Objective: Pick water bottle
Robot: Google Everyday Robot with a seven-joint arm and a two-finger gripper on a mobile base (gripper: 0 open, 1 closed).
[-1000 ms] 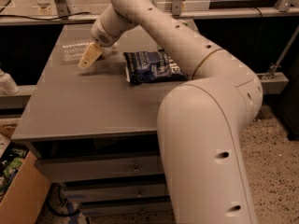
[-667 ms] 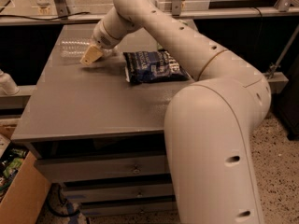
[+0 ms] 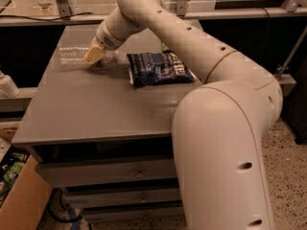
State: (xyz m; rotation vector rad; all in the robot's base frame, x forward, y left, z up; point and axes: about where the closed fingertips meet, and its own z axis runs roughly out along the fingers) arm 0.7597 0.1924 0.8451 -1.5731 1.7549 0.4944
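Note:
The water bottle (image 3: 72, 54) is a clear ribbed plastic bottle lying on its side at the far left of the grey table (image 3: 91, 109). My gripper (image 3: 94, 56) has tan fingers and sits right over the bottle's right end, low above the table. The arm reaches in from the right across the table and hides part of the bottle. The bottle's cap and label do not show.
A dark blue chip bag (image 3: 158, 68) lies on the table just right of the gripper. Drawers (image 3: 110, 174) sit under the tabletop. A cardboard box (image 3: 19, 195) stands on the floor at lower left. A rail (image 3: 57, 18) runs behind the table.
The gripper has stayed at the bottle's right end. The arm's elbow has shifted slightly to the right in the foreground.

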